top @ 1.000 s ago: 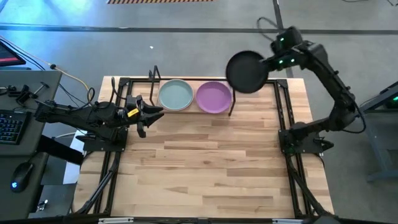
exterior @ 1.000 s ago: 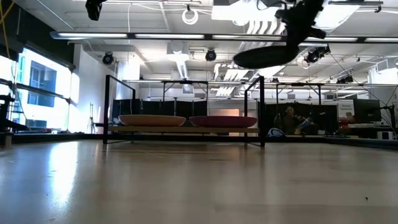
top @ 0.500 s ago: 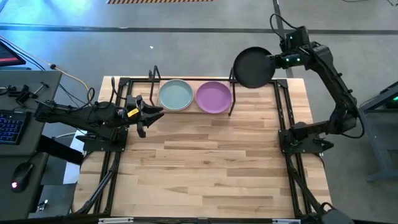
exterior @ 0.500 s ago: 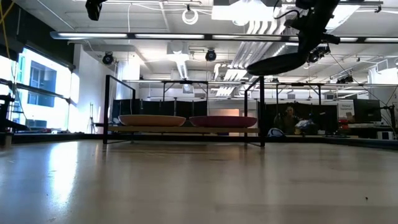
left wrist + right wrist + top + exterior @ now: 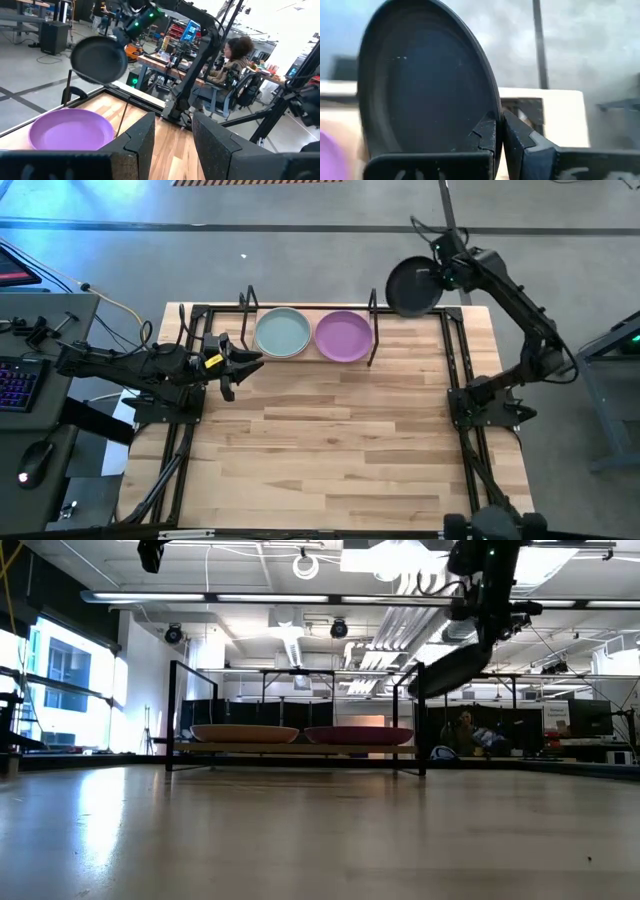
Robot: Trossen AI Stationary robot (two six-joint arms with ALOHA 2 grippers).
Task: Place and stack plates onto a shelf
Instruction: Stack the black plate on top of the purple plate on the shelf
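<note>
The shelf (image 5: 311, 357) stands at the table's far edge, a wooden board in a black wire frame. On it the pale blue-green plate (image 5: 282, 333) and the purple plate (image 5: 343, 336) rest side by side. A pink plate shows under the blue-green one. My right gripper (image 5: 438, 275) is shut on the black plate (image 5: 411, 287), in the air just right of the shelf's right upright (image 5: 372, 340) and above the table's far right part. My left gripper (image 5: 238, 366) is open, level, near the shelf's left end, touching nothing. My right gripper pinches the black plate's rim (image 5: 496, 116) between its two fingers, one on the inner face and one on the underside. It comes from the table's right side. The plate is lifted clear and tilted steeply (image 5: 450, 668), its free edge lower, toward the shelf.
Black metal rails run along the table's left (image 5: 178, 430) and right (image 5: 470, 430) sides. The wooden tabletop (image 5: 330, 450) lies in front of the shelf. A person (image 5: 235, 55) sits beyond the table in the room.
My right gripper has carried the black plate toward the table's right and far edge and somewhat lower. The plate has tipped from nearly level to a steep slant. The left arm and the plates on the shelf have kept still.
</note>
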